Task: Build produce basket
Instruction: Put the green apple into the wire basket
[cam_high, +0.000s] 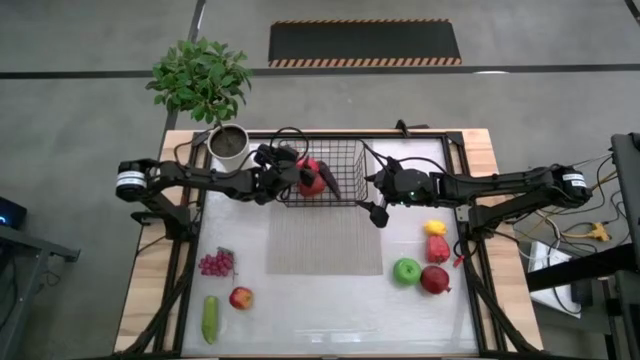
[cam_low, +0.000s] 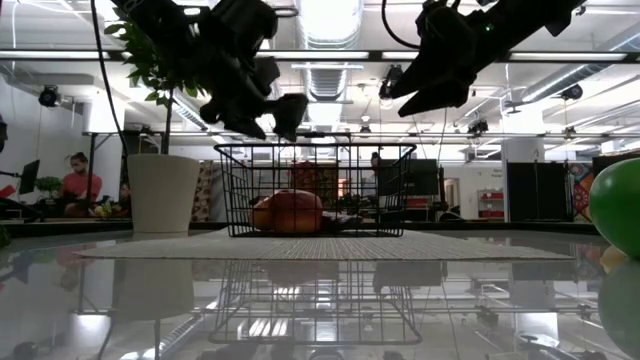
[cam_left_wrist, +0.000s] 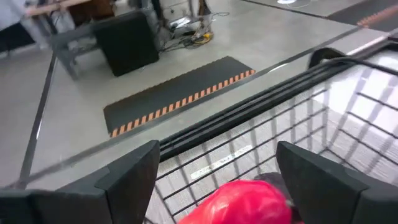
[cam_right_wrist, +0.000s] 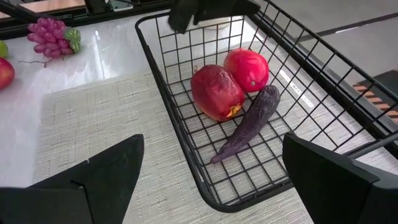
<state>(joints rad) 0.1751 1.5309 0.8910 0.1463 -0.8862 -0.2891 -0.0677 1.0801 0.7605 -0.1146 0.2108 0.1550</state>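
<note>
The black wire basket (cam_high: 350, 160) (cam_low: 315, 190) stands on the far part of a woven mat (cam_high: 325, 245). On its mesh floor lie a red-orange mango (cam_right_wrist: 216, 92), a red fruit (cam_right_wrist: 247, 68) and a dark eggplant (cam_right_wrist: 249, 123). My left gripper (cam_high: 296, 172) (cam_left_wrist: 217, 152) hovers open above the basket's left half, with a red fruit (cam_left_wrist: 245, 202) below it. My right gripper (cam_high: 377, 211) (cam_right_wrist: 211, 171) is open above the basket's right near corner. On the table rest grapes (cam_high: 217, 263), a red apple (cam_high: 241, 297), a cucumber (cam_high: 210, 318), a green apple (cam_high: 406, 270), a dark red apple (cam_high: 435, 279), and a red pepper (cam_high: 438, 249) and a yellow lemon (cam_high: 434, 228).
A white plant pot (cam_high: 229, 146) with a leafy plant stands at the table's far left, close beside my left arm. The mat's near half is bare. In the low view a person sits in the room far behind the table.
</note>
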